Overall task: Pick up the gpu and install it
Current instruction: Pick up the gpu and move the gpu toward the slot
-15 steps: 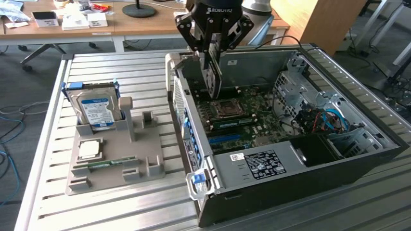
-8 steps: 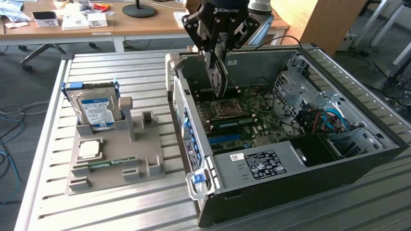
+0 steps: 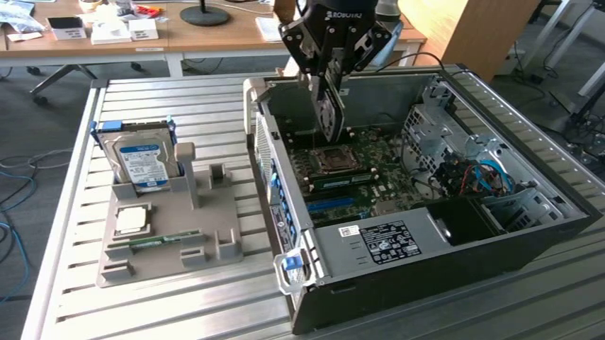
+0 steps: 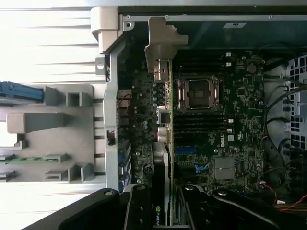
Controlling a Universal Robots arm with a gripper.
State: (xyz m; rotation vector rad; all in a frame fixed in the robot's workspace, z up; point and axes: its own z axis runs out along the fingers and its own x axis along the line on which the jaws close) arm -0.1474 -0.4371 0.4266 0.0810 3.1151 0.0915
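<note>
Ext. view: you've got the end effector (image 3: 326, 95) clamped on the gpu (image 3: 331, 124), card hanging edge-down inside the open PC case (image 3: 426, 283) over the motherboard (image 3: 364, 177). Can't tell if it touches, and the hard drive (image 3: 142, 161) stands in the gray tray (image 3: 161, 265) on the worktop (image 3: 142, 312), well apart. Wrist view: end effector (image 4: 165, 215) grips both faces of the gpu (image 4: 162, 163), w/ its silver bracket (image 4: 160, 40) by the case's rear wall and the CPU socket (image 4: 199, 93) just beside the card.

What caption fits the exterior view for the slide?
Gripper holds the gpu upright over the motherboard inside the open computer case.
</note>
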